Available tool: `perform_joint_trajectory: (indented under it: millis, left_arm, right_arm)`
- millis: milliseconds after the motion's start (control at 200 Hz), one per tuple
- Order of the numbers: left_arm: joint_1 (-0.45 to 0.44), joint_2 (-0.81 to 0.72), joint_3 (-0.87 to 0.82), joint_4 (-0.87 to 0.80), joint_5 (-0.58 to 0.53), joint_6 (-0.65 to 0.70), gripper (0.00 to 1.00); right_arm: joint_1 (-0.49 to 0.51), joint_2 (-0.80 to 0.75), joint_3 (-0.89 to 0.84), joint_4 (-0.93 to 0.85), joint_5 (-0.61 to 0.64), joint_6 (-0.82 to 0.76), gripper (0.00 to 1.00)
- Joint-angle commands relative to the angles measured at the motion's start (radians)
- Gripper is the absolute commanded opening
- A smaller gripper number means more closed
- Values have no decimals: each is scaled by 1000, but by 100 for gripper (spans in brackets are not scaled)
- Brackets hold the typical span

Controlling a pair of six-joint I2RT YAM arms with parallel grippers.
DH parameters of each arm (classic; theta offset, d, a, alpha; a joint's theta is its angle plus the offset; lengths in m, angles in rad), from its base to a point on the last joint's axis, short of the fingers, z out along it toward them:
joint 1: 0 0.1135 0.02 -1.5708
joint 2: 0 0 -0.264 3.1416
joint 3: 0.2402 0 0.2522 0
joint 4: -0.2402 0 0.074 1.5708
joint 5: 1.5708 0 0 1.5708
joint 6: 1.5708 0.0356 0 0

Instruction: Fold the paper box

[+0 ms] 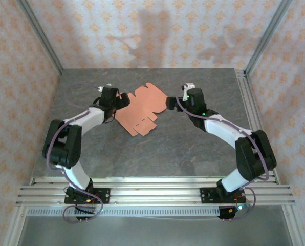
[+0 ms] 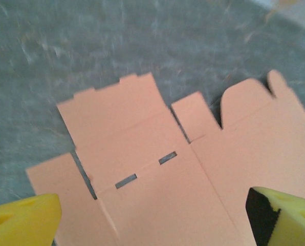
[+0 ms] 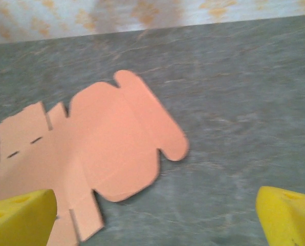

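1. The paper box [image 1: 141,108] is seen lying flat and unfolded on the grey table [image 1: 193,148]. It's just a salmon-orange die-cut sheet, no sides raised anywhere.
2. The left pincer [image 1: 123,100] is moving right at the sheet's left edge in the top view. Whether it's actually touching the card can't be told from there.
3. In the left wrist view the paper box [image 2: 157,169] is spread out under the left pincer [image 2: 152,218]. The yellow fingers [image 2: 22,221] are held wide apart, one at each lower corner of the view, with nothing pinched between them.
4. Two small slots [image 2: 126,180] are cut along a crease near the middle of the sheet, with squared tabs above them.
5. The right pincer [image 1: 169,104] is found at the opposite, right end of the sheet, just beside the rounded flaps.
6. From the right wrist camera the paper box [image 3: 116,138] is seen to the left, its rounded flaps [image 3: 168,138] pointed toward bare table. The right pincer [image 3: 153,218] is spread wide too, with one finger low in front of the card's near edge and the other over bare table to the sheet's right. Nothing is gripped.
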Motion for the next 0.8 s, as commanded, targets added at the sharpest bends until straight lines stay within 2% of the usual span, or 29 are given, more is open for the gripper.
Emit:
perform_joint_trajectory:
  millis: [0, 110, 270, 395, 556, 626, 686, 796]
  left_arm:
    - [-20, 79, 87, -136, 40, -86, 93]
    - [-24, 150, 120, -162, 72, -112, 92]
    - [-26, 152, 60, -107, 95, -185, 91]
    - [-30, 109, -76, 1, 64, -319, 91]
    - [-55, 37, -215, 67, 18, -483, 92]
    - [-78, 3, -265, 93, -9, -558, 92]
    - [-105, -23, -301, 100, -45, -632, 92]
    - [-176, -59, -368, 158, -121, -773, 92]
  right_arm:
    - [26, 33, 57, -65, -81, 67, 99]
    - [31, 49, 70, -56, -139, 140, 99]
    - [73, 59, 38, 11, -242, 255, 99]
    - [137, 54, -22, 89, -245, 353, 99]
    - [192, 45, -80, 77, -213, 463, 100]
    - [190, 25, -133, 57, -167, 529, 94]
    - [190, 12, -162, 23, -155, 559, 81]
    - [190, 4, -217, 42, -172, 628, 64]
